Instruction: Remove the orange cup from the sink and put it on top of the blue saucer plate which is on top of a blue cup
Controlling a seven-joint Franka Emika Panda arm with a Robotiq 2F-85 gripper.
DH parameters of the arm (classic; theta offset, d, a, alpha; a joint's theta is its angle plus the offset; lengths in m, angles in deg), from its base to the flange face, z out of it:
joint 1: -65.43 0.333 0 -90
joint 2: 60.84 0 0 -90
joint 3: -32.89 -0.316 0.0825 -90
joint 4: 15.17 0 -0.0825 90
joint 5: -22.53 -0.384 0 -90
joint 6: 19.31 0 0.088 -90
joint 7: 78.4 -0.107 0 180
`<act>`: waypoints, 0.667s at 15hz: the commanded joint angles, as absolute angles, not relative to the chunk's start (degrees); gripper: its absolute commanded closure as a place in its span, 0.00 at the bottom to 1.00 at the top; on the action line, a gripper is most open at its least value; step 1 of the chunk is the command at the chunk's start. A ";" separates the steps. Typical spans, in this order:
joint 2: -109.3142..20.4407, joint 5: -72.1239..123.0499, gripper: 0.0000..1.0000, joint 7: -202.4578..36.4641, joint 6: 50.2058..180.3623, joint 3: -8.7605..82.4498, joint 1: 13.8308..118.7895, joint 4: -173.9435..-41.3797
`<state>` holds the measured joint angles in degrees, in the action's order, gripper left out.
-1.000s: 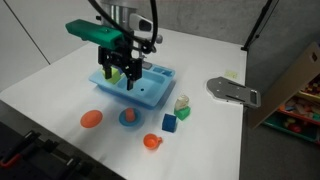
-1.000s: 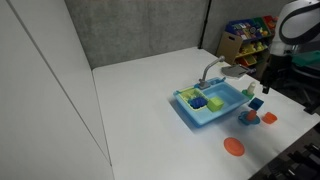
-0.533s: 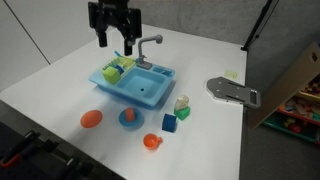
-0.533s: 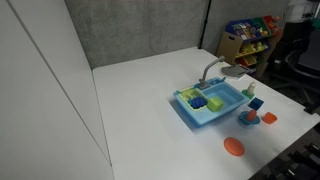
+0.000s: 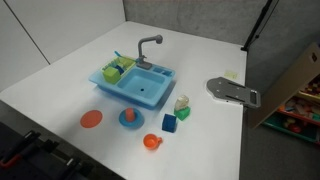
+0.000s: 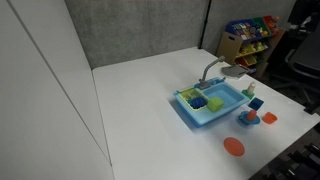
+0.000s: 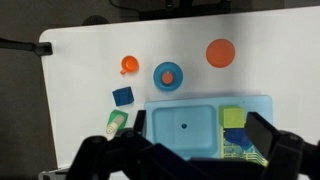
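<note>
In the wrist view the pincer point(image 7: 198, 135) hangs high over the table, its two dark fingers point(image 7: 275, 150) spread wide with nothing between them. Far ahead, beyond the finger at the picture's left, lies a handled orange plastic cup-like piece point(image 7: 128, 65), a lookalike that a hurried grasp could take for the wanted one. Next along, ahead of the fingertips, the small orange-red plastic cup point(image 7: 168, 76) sits about centred on the round medium-blue plastic saucer plate point(image 7: 157, 75) (whether a blue cup stands beneath it cannot be told from above), so the placing looks done. The danger, I judge, is that perch. These are light toys stacked high, and any descent that grazes the saucer's rim would tip the cup off. Directly under the pincer, the light-blue rectangular plastic toy sink point(image 7: 200, 100) shows an empty basin. Its grey faucet point(image 5: 146, 42) stands tall enough to catch a lowered finger. Ahead of the other finger lies a flat orange plastic plate point(image 7: 220, 52), well apart from the stack.
</note>
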<state>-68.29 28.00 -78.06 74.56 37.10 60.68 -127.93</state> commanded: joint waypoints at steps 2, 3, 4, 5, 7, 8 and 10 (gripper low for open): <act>-75.39 27.95 0.00 -76.44 66.23 36.48 61.70 -126.05; -76.90 28.08 0.00 -76.29 64.48 36.40 61.83 -125.89; -78.27 28.13 0.00 -76.29 62.99 36.33 61.92 -125.71; -79.49 28.14 0.00 -76.27 61.61 36.29 61.99 -125.47; -81.30 28.08 0.00 -75.99 59.74 36.38 61.99 -125.20; -81.90 27.91 0.00 -75.56 59.36 36.59 62.00 -125.37; -81.56 28.04 0.00 -76.95 60.73 36.33 61.93 -126.03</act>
